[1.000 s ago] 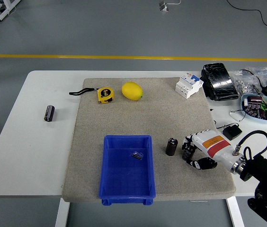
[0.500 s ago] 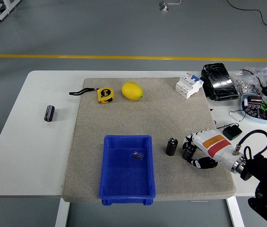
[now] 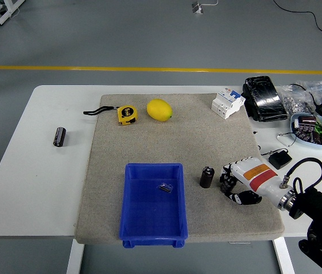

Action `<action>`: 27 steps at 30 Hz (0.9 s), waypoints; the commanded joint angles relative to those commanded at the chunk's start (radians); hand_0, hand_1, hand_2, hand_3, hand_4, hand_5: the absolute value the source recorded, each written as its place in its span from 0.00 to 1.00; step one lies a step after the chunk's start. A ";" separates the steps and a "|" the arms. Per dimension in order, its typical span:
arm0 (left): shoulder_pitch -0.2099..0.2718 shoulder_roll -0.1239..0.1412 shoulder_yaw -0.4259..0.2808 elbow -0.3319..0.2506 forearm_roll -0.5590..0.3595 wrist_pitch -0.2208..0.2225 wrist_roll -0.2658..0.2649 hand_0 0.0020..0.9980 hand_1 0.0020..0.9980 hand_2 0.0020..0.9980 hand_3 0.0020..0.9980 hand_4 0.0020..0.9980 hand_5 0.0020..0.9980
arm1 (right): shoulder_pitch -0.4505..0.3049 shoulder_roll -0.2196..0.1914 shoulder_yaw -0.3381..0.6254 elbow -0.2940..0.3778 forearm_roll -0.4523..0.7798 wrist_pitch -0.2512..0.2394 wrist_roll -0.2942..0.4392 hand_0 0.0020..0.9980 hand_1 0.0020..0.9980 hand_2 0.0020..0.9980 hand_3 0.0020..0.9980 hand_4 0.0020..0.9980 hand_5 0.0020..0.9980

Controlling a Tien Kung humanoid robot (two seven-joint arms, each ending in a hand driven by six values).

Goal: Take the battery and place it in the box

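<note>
A small black cylindrical battery (image 3: 206, 177) stands upright on the grey mat (image 3: 178, 137), just right of the blue box (image 3: 153, 204). The box holds one small dark item (image 3: 165, 187). My right hand (image 3: 230, 183) rests low on the mat right of the battery, a short gap away, with its fingers mostly closed and holding nothing. A second black battery (image 3: 60, 136) lies on the bare white table (image 3: 41, 188) at the far left. The left arm is out of view.
A yellow tape measure (image 3: 126, 114) and a lemon (image 3: 159, 109) lie at the mat's back. A white breaker (image 3: 228, 103), a black pack (image 3: 264, 98), bags of parts and a blue bowl (image 3: 313, 128) crowd the table's right side. A small black block (image 3: 279, 158) lies near my wrist.
My right hand has closed slightly. Nothing else moved.
</note>
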 joint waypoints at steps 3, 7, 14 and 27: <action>0.001 0.000 -0.002 0.000 0.004 -0.002 0.001 0.69 0.65 0.69 0.62 0.63 0.68 | 0.000 0.000 -0.002 0.001 0.002 -0.001 0.002 0.25 0.36 0.45 0.47 0.79 0.08; 0.002 0.001 -0.004 -0.001 0.008 -0.004 0.001 0.69 0.65 0.69 0.62 0.63 0.67 | 0.001 0.000 -0.003 0.001 0.004 -0.002 0.002 0.22 0.34 0.44 0.47 0.77 0.05; 0.001 0.002 -0.009 -0.001 0.017 -0.008 0.001 0.69 0.65 0.69 0.62 0.63 0.68 | 0.002 -0.001 -0.005 0.005 0.009 -0.005 0.002 0.21 0.33 0.43 0.46 0.78 0.04; -0.005 0.004 -0.005 -0.001 0.013 -0.009 -0.002 0.69 0.65 0.69 0.62 0.63 0.68 | 0.005 -0.009 0.002 0.022 0.007 -0.004 0.001 0.20 0.33 0.43 0.46 0.79 0.04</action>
